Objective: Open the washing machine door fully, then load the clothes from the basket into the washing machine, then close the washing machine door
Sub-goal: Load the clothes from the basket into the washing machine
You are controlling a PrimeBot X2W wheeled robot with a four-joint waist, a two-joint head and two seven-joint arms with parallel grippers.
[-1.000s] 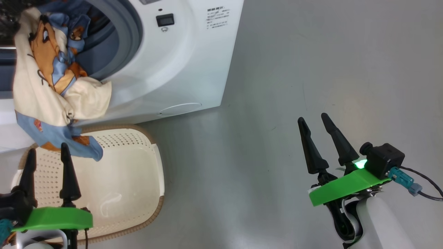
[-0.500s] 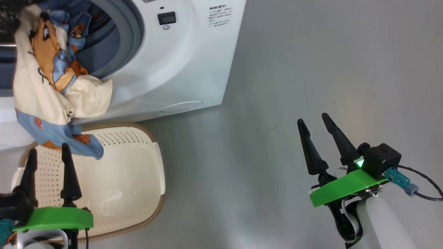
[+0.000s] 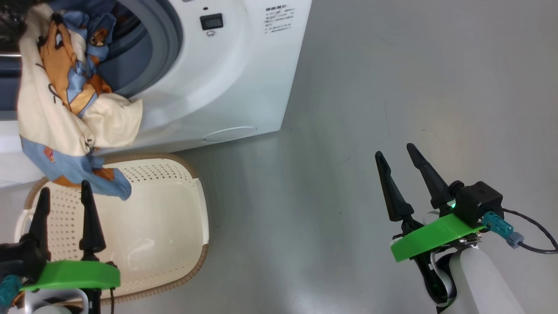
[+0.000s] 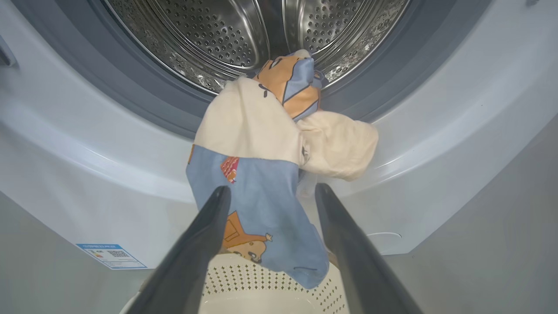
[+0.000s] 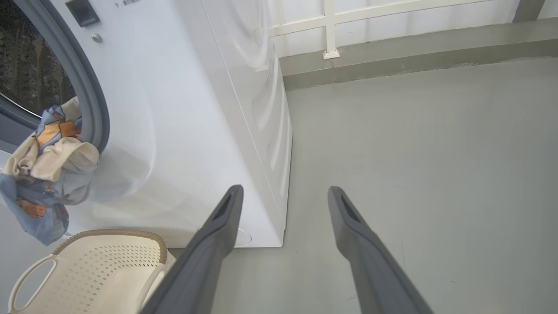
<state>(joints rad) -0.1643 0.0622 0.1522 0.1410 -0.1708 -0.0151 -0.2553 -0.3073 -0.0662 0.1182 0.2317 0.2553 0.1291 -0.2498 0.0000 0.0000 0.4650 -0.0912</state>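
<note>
Left gripper, spread wide and empty, hovers near the clothes draped over the washing machine rim, which could slide down into the basket.

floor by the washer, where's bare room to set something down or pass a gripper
Widest bare patch: grey floor between the washing machine and the right gripper. The basket is bare inside too. Crowded: the drum mouth, where the clothes hang over the lip above the basket.

Under me a smooth grey floor, softly glossy; ahead, a white wall, perhaps panelled, over grey skirting.
</note>
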